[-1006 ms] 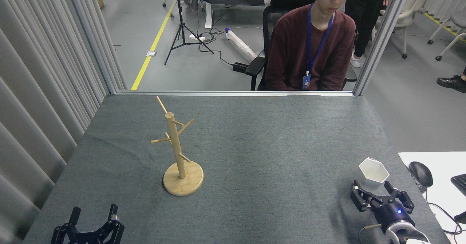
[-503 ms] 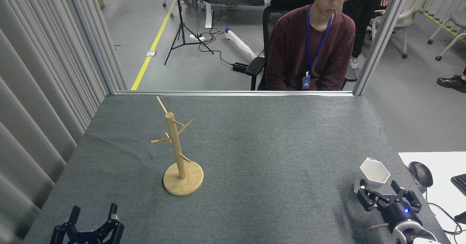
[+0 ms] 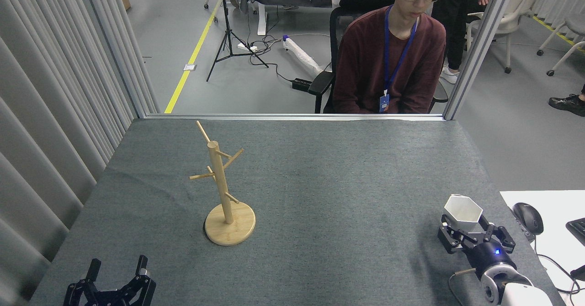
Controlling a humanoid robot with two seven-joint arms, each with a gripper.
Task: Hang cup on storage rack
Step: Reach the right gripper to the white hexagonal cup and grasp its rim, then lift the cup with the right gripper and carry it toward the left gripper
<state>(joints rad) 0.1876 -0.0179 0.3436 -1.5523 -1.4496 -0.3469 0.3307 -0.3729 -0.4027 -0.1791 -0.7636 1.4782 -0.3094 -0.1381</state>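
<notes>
My view is bright and evenly lit, soft light falling from above. Shadows are faint: a thin dark crescent hugs the near-left edge of the rack's round base, and a dim smudge lies on the grey cloth left of my right pincer. No glare anywhere. Focus stays sharp from the cloth to the far floor; straight lines bow slightly near the edges.
</notes>
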